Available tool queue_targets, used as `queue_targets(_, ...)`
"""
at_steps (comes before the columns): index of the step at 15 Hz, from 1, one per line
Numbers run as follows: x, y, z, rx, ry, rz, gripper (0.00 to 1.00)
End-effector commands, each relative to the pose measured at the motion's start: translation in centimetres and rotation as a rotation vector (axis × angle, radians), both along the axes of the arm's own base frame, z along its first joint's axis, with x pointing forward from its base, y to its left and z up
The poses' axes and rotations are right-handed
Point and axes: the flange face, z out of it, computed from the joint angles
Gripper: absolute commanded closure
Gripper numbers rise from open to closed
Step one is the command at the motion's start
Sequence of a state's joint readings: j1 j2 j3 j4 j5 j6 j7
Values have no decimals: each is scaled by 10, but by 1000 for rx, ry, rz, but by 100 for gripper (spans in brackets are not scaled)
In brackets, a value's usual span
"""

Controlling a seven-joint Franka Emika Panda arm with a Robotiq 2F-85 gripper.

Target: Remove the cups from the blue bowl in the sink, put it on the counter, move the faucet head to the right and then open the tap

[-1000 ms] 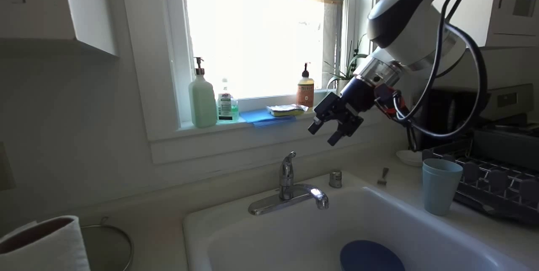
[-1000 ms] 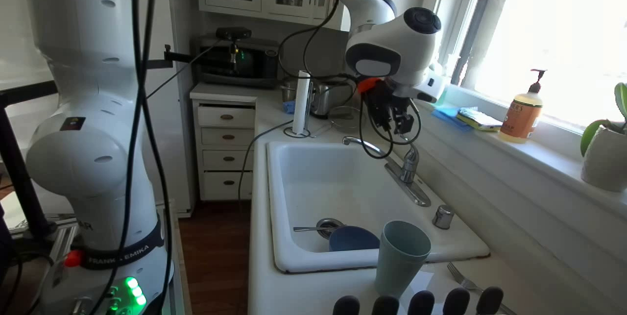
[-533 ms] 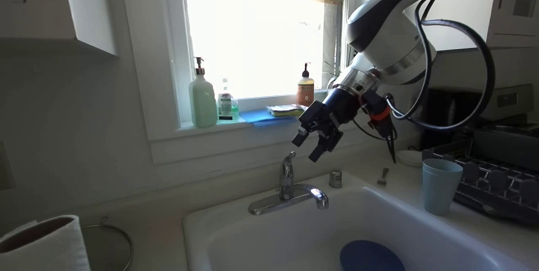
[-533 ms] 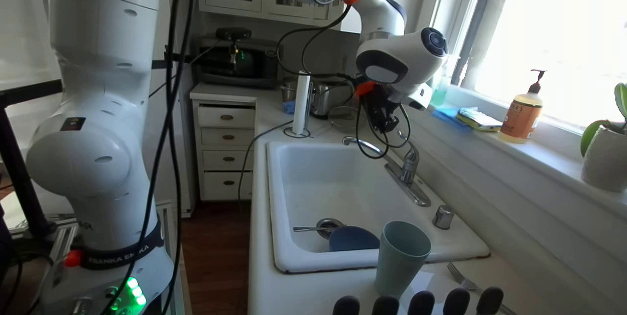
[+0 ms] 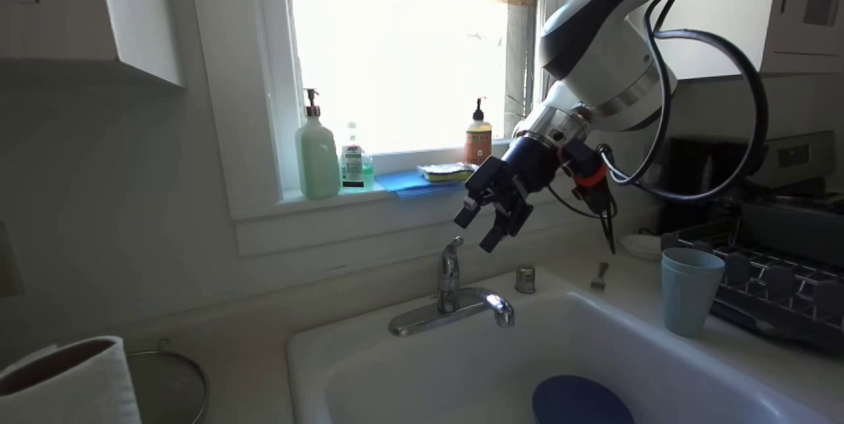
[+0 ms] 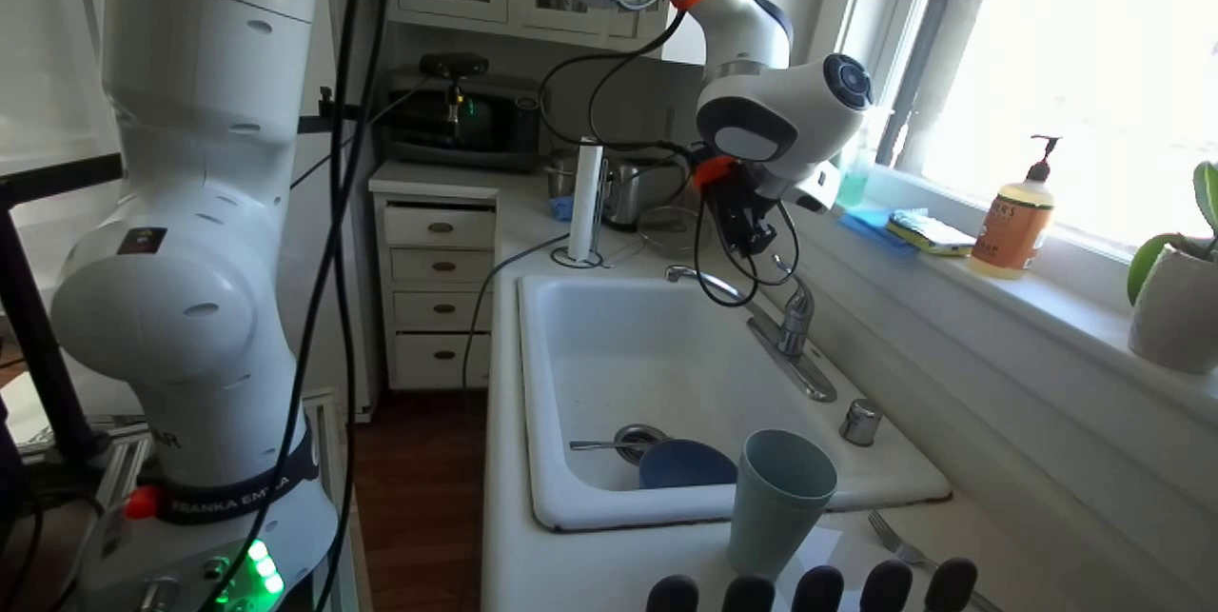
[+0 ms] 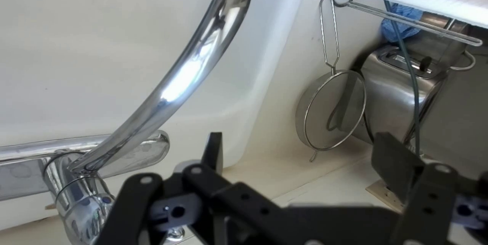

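Faucet (image 5: 450,295) stands near yet clear of my gripper (image 5: 479,229), which I hold spread wide around bare air, while the blue bowl (image 6: 687,466), in the sink (image 6: 618,355) well apart from that faucet, shows only in both exterior views.

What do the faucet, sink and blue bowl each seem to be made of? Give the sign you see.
Faucet: probably chromed metal, polished; mirrored highlights.
Sink: perhaps enamelled metal, glossy white; soft sheen, dark edging.
Blue bowl: plastic or ceramic, unclear; rather matte, no sharp highlights.
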State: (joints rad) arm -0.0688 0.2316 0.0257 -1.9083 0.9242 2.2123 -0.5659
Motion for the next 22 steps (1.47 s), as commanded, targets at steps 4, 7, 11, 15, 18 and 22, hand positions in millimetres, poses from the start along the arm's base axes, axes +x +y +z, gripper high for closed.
queue_targets(4,0,0,1,0,2,1,0)
queue_targets(7,0,0,1,0,2,1,0)
queue_targets(11,-4,8,5,-63,13,3,0)
queue_targets(15,-8,23,11,-253,52,-11,0)
queue_targets(18,-5,43,3,-345,132,-11,0)
queue_targets(22,-7,60,0,-403,208,-9,0)
